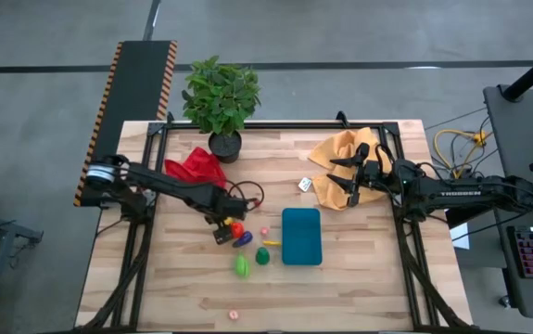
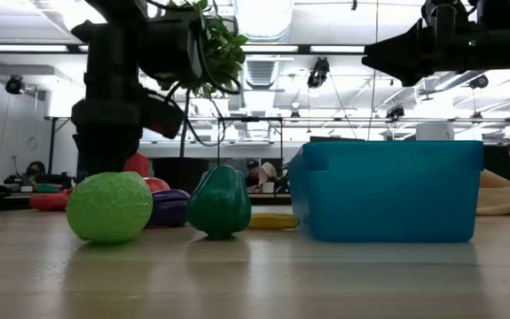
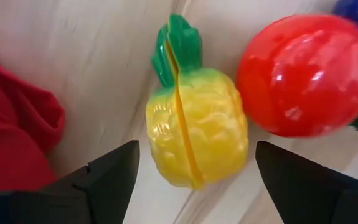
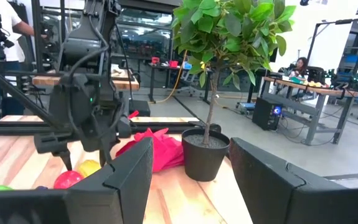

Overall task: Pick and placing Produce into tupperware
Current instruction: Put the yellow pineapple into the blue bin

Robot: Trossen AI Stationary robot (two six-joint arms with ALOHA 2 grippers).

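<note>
The dark left arm reached across the table, its two-finger left gripper (image 1: 222,229) lowered near the tabletop, fingers (image 3: 107,177) spread apart. The dark right arm waited raised, its right gripper (image 1: 351,183) apparently parted too.

Grey floor (image 1: 44,37) (bright ceiling lights (image 2: 263,18))

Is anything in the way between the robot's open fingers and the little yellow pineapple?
No. The left gripper is open right at the toy pineapple, one finger on each side, with only bare table between. The red fruit sits close beside the pineapple but not in the gap.
</note>
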